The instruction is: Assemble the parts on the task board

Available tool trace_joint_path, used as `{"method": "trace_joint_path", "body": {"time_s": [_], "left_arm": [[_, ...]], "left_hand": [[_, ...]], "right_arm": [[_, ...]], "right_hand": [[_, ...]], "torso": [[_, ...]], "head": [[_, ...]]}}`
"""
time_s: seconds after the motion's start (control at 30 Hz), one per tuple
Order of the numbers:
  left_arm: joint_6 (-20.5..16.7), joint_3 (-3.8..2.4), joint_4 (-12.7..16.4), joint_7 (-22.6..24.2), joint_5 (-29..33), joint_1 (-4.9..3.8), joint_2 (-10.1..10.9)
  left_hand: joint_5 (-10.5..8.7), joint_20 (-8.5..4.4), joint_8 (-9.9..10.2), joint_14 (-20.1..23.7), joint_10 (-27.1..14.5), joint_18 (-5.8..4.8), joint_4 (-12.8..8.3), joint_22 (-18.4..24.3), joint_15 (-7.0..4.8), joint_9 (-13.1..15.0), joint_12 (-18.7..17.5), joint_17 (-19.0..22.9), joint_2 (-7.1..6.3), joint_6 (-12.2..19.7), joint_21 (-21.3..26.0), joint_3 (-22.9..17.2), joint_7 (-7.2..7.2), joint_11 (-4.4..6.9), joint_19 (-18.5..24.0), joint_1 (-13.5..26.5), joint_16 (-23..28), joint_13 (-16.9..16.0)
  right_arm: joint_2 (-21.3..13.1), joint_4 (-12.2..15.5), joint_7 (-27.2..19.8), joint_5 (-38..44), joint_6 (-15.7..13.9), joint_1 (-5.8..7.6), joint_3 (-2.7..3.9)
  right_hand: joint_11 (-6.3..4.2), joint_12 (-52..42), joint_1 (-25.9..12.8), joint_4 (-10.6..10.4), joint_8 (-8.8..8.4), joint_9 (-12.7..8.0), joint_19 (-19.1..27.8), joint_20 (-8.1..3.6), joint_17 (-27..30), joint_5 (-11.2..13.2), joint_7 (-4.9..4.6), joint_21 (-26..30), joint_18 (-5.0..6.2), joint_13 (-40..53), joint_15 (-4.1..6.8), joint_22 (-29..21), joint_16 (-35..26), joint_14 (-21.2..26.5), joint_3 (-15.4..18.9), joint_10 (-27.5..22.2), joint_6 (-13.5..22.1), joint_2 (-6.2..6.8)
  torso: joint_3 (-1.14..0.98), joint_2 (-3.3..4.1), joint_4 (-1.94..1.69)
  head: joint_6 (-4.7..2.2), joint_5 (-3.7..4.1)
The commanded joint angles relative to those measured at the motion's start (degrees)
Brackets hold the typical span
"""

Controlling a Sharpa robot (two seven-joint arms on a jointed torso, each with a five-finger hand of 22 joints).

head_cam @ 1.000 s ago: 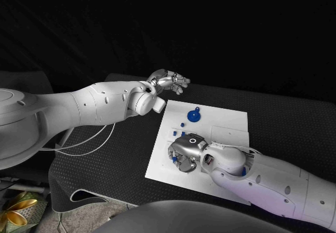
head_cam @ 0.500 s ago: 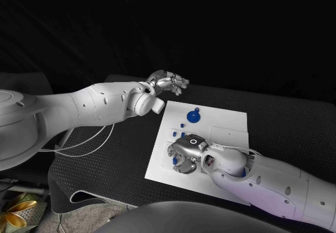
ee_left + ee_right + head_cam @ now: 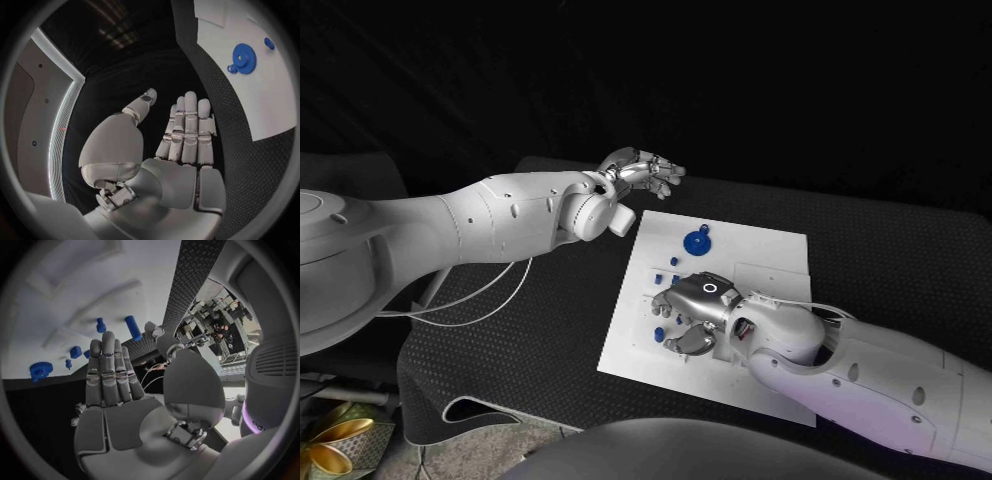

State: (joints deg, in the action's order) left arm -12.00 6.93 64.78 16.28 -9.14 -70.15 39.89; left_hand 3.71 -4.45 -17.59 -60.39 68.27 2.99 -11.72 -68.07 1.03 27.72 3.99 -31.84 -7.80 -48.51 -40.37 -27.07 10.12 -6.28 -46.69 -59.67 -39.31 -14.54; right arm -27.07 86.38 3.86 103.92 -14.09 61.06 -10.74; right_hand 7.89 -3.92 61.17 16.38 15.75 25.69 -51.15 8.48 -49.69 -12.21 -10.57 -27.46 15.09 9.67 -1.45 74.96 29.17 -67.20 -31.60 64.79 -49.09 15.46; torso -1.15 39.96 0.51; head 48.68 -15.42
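Since a second ago my right hand (image 3: 692, 312) has been sliding a little toward the right edge of the task board (image 3: 769, 245), and it is now uncovering a small blue part (image 3: 658, 334) by the board's left edge that it was hiding before. My left hand (image 3: 643, 168) is staying where it was.

I am counting one task board, lying white in the middle of the black counter (image 3: 531, 310). On it I am seeing one blue gear (image 3: 695, 240) near the far edge, with a small round lobe on its rim. In my right wrist view I am counting six blue pieces: the gear (image 3: 40, 371), four small pegs (image 3: 100, 325) and one longer pin (image 3: 133, 328). The head view is showing a few of these small pegs (image 3: 674, 262) between the gear and my right hand.

My right hand is hovering palm-down over the near-left part of the board, fingers straight and side by side, thumb apart, holding nothing. My left hand is hanging beyond the board's far-left corner, over the counter's far edge, fingers extended together, thumb spread, also empty, with its arm reaching in across the counter's left side.
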Motion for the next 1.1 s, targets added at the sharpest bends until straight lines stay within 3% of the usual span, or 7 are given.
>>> {"method": "trace_joint_path", "body": {"time_s": [0.03,0.2,0.33,0.47,0.7,0.87,1.1], "left_arm": [[0.79,-0.04,0.05,0.34,0.3,-0.07,-0.06],[0.58,-0.04,-0.42,0.58,0.3,-0.07,0.08],[0.31,-0.04,-0.72,0.64,0.31,-0.07,0.12],[0.23,-0.01,-0.66,0.52,0.31,-0.05,-0.01],[0.21,0.03,-0.97,0.68,0.32,0.0,-0.46],[0.51,0.07,-1.31,0.64,0.52,0.35,-0.67],[0.84,0.09,-1.45,0.64,0.63,0.67,-0.7]], "left_hand": [[0.23,0.0,-0.16,-0.21,-0.17,0.48,0.36,-0.09,0.18,0.0,0.27,-0.11,0.2,0.45,0.4,-0.01,-0.07,-0.35,-0.03,0.37,0.19,0.05],[0.22,0.0,-0.17,-0.22,-0.16,0.48,0.36,-0.1,0.18,0.01,0.27,-0.12,0.2,0.45,0.41,-0.01,-0.08,-0.35,-0.03,0.37,0.2,0.05],[0.21,0.0,-0.19,-0.23,-0.15,0.48,0.37,-0.11,0.18,0.01,0.28,-0.15,0.18,0.42,0.41,0.0,-0.08,-0.34,-0.04,0.38,0.21,0.05],[0.22,0.01,-0.24,-0.27,-0.12,0.48,0.41,-0.14,0.17,0.03,0.3,-0.2,0.23,0.36,0.42,0.0,-0.1,-0.33,-0.06,0.4,0.23,0.04],[0.23,0.0,-0.28,-0.31,-0.09,0.48,0.47,-0.18,0.17,0.04,0.32,-0.27,0.28,0.33,0.42,0.0,-0.12,-0.32,-0.09,0.43,0.25,0.03],[0.24,0.0,-0.3,-0.34,-0.08,0.48,0.51,-0.21,0.16,0.04,0.33,-0.31,0.34,0.31,0.42,-0.01,-0.13,-0.32,-0.11,0.46,0.27,0.03],[0.25,0.0,-0.34,-0.39,-0.03,0.49,0.59,-0.26,0.15,0.05,0.36,-0.4,0.43,0.28,0.43,0.01,-0.15,-0.3,-0.14,0.53,0.3,0.02]], "right_arm": [[-1.89,1.99,0.12,-2.16,-1.62,0.94,0.72],[-7.93,5.54,-0.85,-13.36,-0.27,4.09,3.48],[-13.38,7.22,0.18,-22.41,1.2,7.31,4.03],[-18.28,7.34,2.38,-33.9,5.01,10.49,4.01],[-22.41,5.79,6.41,-44.65,9.94,10.99,3.83],[-24.6,5.96,9.82,-48.88,8.89,10.98,2.16],[-26.41,6.71,21.51,-47.76,14.35,10.97,0.74]], "right_hand": [[-0.09,0.13,-0.08,-0.03,-0.38,-0.06,0.35,0.0,-0.1,-0.11,-0.02,0.07,-0.18,-0.09,-0.1,1.13,-0.17,0.36,0.46,-0.47,0.32,0.51],[-0.5,-0.76,-0.59,-1.17,0.15,0.01,-0.43,0.05,-0.31,1.28,0.46,-0.37,-0.09,0.09,0.25,1.19,0.29,-0.51,0.41,0.82,-0.42,-0.41],[-2.19,-3.19,-6.73,-6.82,0.76,-0.01,-2.64,-1.08,-1.19,0.13,1.85,-1.52,-0.09,1.11,1.84,1.18,1.72,-2.87,1.74,4.41,-1.19,-1.49],[-4.24,-9.64,-6.6,-7.71,2.06,0.79,-4.04,-2.24,-4.02,1.26,1.53,-2.63,-0.09,5.43,3.48,1.16,3.67,-3.8,3.47,7.05,-3.0,-2.06],[-5.52,-30.61,-6.21,-9.31,2.76,4.38,-3.89,-3.32,-15.15,3.84,2.35,-9.42,-0.09,22.67,4.92,1.48,12.53,-2.3,5.82,-2.98,-3.68,-3.4],[-6.52,-46.93,-8.24,-11.03,2.12,5.19,-2.77,-4.89,-21.04,3.99,3.17,-19.45,-0.09,34.28,6.15,1.55,25.7,-0.62,8.79,-8.03,-4.43,-5.19],[-8.19,-61.89,-10.85,-10.62,1.71,5.97,-5.34,-7.99,-22.11,0.46,4.45,-27.28,-0.09,43.64,7.78,1.21,36.11,-4.32,14.13,-4.12,-5.4,-8.99]], "torso": [[0.04,0.0,0.08],[0.05,-0.04,0.15],[0.07,-0.14,0.34],[0.09,-0.32,0.65],[0.11,-0.71,1.18],[-0.09,-0.92,1.41],[-0.32,-1.19,1.86]], "head": [[-0.45,0.45],[-1.49,1.59],[-2.29,2.73],[-2.64,3.91],[-2.67,6.25],[-2.42,8.81],[-2.87,9.55]]}}
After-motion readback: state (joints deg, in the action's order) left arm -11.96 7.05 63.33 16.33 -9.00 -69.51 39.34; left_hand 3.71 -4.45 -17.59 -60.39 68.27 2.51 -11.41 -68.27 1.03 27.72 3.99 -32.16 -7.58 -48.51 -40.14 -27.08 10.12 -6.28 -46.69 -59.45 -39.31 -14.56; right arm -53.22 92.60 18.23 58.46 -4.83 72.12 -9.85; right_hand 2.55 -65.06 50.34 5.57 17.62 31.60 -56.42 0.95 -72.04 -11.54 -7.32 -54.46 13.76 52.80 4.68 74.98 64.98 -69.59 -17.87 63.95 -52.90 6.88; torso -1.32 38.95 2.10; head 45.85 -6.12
